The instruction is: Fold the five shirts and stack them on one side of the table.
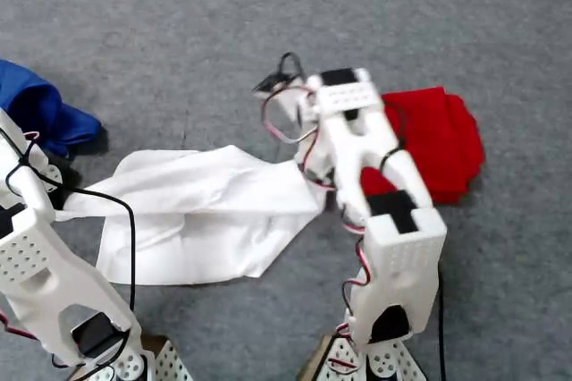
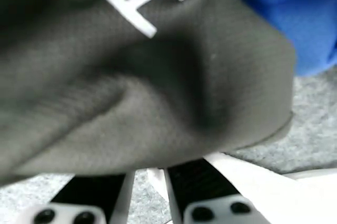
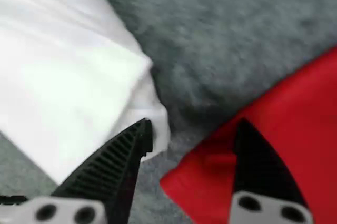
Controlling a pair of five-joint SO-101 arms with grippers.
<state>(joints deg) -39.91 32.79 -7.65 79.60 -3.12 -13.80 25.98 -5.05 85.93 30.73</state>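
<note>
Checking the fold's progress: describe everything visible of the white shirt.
The white cloth shirt lies flat but creased, partly folded, on the grey felt table between the arms. One narrow end stretches towards the left arm; the opposite corner lies beside the right gripper, jaws open, near the folded red shirt.

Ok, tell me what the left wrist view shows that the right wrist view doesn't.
Left wrist view only: a dark shirt with white print, seen close up, and a blue shirt beyond it. Right wrist view only: the red shirt and the right gripper, open between the red and white cloth. Both: the white shirt and the grey table.
</note>
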